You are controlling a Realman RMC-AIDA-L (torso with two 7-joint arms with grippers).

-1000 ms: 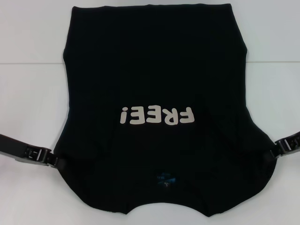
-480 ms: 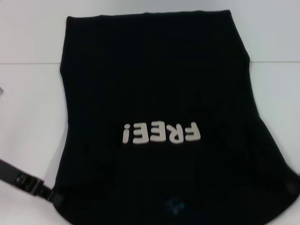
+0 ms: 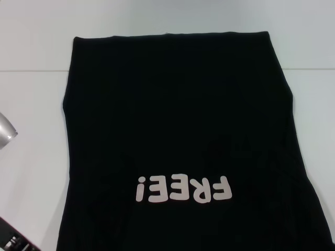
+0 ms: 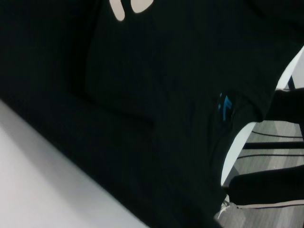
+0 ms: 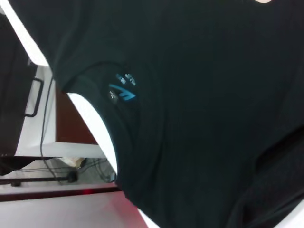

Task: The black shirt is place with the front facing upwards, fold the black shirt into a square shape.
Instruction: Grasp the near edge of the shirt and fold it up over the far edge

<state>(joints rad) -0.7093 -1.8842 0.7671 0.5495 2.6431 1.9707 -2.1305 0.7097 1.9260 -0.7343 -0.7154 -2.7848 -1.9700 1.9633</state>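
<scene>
The black shirt (image 3: 172,130) lies front up on the white table (image 3: 31,172), its white "FREE!" letters (image 3: 183,190) upside down toward the near edge. Its far hem runs straight across the back. The collar end runs out of the head view at the bottom. Only a piece of my left arm (image 3: 13,241) shows at the bottom left corner; neither gripper shows. The shirt fills the left wrist view (image 4: 142,95) and the right wrist view (image 5: 199,95), with the blue neck label (image 4: 224,105) (image 5: 122,90) near the collar, which stops short of the table edge.
A silver object (image 3: 5,133) pokes in at the left edge of the head view. The table's near edge (image 5: 90,114) shows in the right wrist view, with floor, cables and dark furniture (image 4: 270,187) beyond it.
The shirt has slid toward me: the lettering and the far hem moved down the head view. Both grippers at the shoulders dropped out of the bottom of the view.
</scene>
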